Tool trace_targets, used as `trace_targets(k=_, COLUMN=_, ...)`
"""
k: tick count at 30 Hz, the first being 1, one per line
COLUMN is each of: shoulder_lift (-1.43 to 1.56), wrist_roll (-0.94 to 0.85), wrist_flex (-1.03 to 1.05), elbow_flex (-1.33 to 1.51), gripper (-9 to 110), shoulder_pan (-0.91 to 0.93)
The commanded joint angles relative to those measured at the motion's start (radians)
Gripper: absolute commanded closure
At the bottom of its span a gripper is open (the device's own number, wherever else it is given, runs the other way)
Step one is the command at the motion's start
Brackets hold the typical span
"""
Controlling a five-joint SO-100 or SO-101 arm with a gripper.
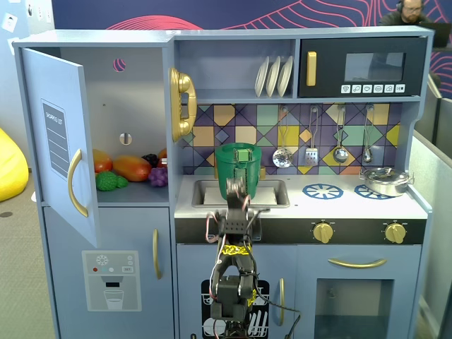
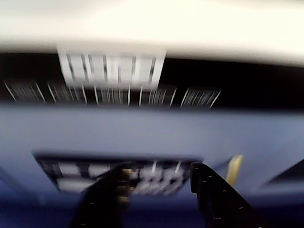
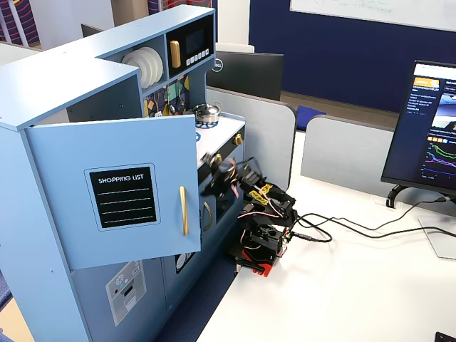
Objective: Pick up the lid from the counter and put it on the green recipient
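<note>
The green recipient [image 1: 238,164] stands upright in the recessed sink of the white counter [image 1: 339,205]. Its top is a dark green oval, and I cannot tell whether the lid lies on it. No separate lid shows on the counter. My gripper [image 1: 237,186] is raised at the counter's front edge, in front of the pot's lower part. In the blurred wrist view the gripper [image 2: 159,168] has its jaws apart with nothing between them, and it faces the blue cabinet front. In the side fixed view the gripper [image 3: 212,169] is a blur beside the counter edge, and the pot is hidden.
A silver pan [image 1: 385,181] sits on the right burner and also shows in the side fixed view [image 3: 206,112]. The fridge door [image 1: 60,148] stands open at the left, with toy food on its shelf. The arm's base [image 3: 260,246] sits on a white desk with cables.
</note>
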Motion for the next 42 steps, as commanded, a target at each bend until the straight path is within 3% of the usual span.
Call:
trace_targets(k=1, shoulder_lift=0.035, wrist_roll=0.040, wrist_flex=-0.123, elbow_flex=0.184, gripper=101, shoulder_pan=-0.032)
trace_targets(k=5, shoulder_lift=0.117, wrist_roll=0.078, wrist_flex=-0.086, elbow_flex=0.330, gripper=101, shoulder_pan=-0.055)
trace_targets(k=10, shoulder_lift=0.281, wrist_roll=0.173, wrist_flex=0.118, elbow_flex=0.420, gripper=101, shoulder_pan=-0.080)
trace_targets(k=16, shoulder_lift=0.344, wrist_roll=0.348, wrist_flex=0.318, elbow_flex=0.451, gripper=101, shoulder_pan=-0.115)
trace_targets(k=24, shoulder_lift=0.344, wrist_roll=0.440, wrist_flex=0.514, elbow_flex=0.453, gripper=101, shoulder_pan=-0.144)
trace_targets(k=34, shoulder_lift=0.344, wrist_roll=0.434, wrist_flex=0.615, elbow_flex=0.453, gripper=98, shoulder_pan=-0.126)
trace_targets(k=42, shoulder_lift=0.344, wrist_roll=0.301, wrist_flex=0.634, elbow_flex=0.453, gripper=96, shoulder_pan=-0.138)
